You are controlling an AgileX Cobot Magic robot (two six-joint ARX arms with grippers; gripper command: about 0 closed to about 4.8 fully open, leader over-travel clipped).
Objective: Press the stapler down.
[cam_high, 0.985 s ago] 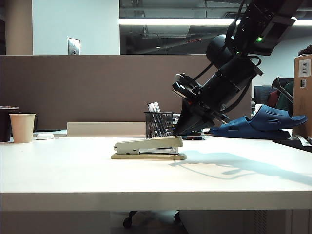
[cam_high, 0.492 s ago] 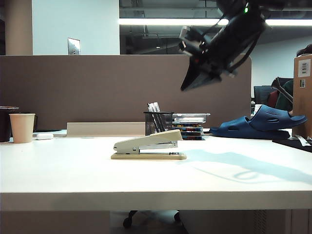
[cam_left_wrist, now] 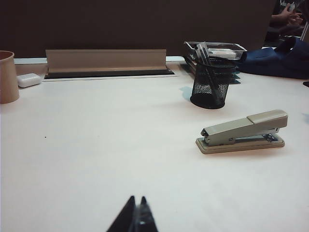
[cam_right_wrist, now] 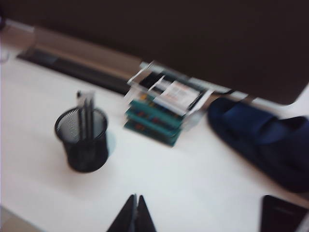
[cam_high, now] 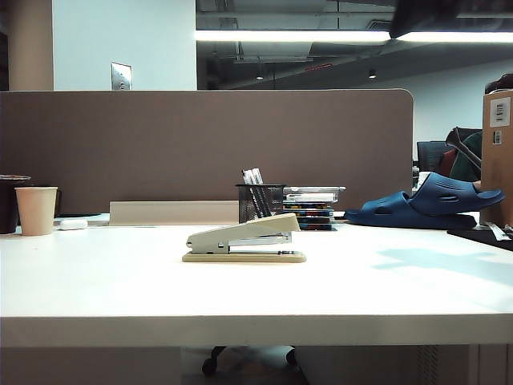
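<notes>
The beige stapler [cam_high: 244, 243] lies on the white table [cam_high: 256, 289] near its middle, its top arm sprung up at the right end. The left wrist view shows the stapler [cam_left_wrist: 244, 132] too, well away from my left gripper [cam_left_wrist: 137, 198], which is shut with nothing in it, above bare table. My right gripper [cam_right_wrist: 135, 196] is shut and empty, high over the table; the stapler is out of its blurred view. In the exterior view only a dark piece of the right arm [cam_high: 425, 14] shows at the top edge.
Behind the stapler stand a black mesh pen cup [cam_high: 260, 203] and a stack of flat boxes [cam_high: 311, 207]. A blue shoe [cam_high: 429, 200] lies at the right. A paper cup [cam_high: 37, 210] stands far left, against a brown partition [cam_high: 200, 144].
The right arm, which pressed the stapler's top a second ago, has lifted up and away, almost out of the exterior view. The stapler's arm has sprung back up.
</notes>
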